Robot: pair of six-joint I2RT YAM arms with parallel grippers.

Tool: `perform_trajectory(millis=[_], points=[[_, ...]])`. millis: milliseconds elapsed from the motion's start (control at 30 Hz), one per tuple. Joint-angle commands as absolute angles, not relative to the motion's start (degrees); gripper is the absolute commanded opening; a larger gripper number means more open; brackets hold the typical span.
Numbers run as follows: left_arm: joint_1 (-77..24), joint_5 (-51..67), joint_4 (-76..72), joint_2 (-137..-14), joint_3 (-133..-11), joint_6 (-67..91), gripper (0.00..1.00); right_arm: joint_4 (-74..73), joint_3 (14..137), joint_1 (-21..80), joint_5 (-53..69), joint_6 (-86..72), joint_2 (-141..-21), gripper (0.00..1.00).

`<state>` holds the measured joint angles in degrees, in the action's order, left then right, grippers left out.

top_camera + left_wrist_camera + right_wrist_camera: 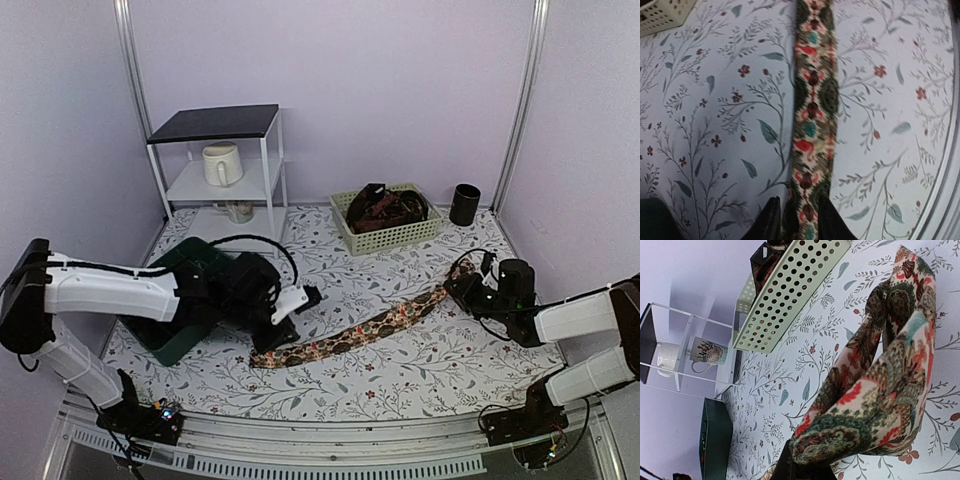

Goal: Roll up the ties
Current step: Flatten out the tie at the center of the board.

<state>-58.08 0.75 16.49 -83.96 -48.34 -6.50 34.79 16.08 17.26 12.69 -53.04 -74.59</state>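
Left gripper (799,221) is open in the air above the near end of the tie (350,335). From there the tie runs diagonally, away and rightward, paisley in reds and greens (flat, not rolled yet). Far end: right gripper (468,285) clamped on bunched fabric. Beyond sits the basket (395,240).

No legible text, label, brand, number or sign is showing in any view. The mug (710,354) is carrying a picture print only, and the tie (365,330) is showing a paisley pattern only.
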Motion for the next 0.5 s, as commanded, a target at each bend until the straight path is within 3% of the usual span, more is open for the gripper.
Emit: perform_trajectory(millis=[0, 233, 467], points=[[-53.41, 4.61, 24.43, -90.04, -55.78, 1.62, 0.31, 39.3, 15.92, 17.54, 13.26, -52.52, -74.88, 0.03], [-44.85, 13.62, 33.89, -91.21, -57.85, 4.85, 0.5, 38.22, 17.38, 17.56, 13.92, -52.23, -75.42, 0.04], [-42.59, 13.74, 38.02, -90.88, -55.67, 6.41, 0.47, 36.91, 17.73, 17.37, 12.92, -52.36, -76.87, 0.04]])
